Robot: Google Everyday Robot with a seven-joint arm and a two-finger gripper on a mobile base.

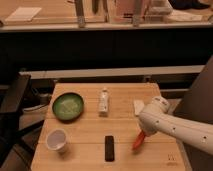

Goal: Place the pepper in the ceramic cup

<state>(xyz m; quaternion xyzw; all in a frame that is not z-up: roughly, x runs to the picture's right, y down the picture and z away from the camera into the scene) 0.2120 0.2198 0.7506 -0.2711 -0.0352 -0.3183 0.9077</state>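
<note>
The red-orange pepper [138, 142] hangs tilted just above the wooden table [85, 131], at the front right. My gripper [143, 133] is at the end of the white arm coming in from the right and is shut on the pepper's upper end. The small white ceramic cup [56, 140] stands upright at the table's front left, well to the left of the pepper. The black bar [109, 148] lies between the cup and the pepper.
A green bowl [68, 106] sits at the back left. A white bottle [103, 101] lies at the back middle. A small white block [138, 106] lies at the back right, partly behind the arm. A dark chair [12, 102] stands left of the table.
</note>
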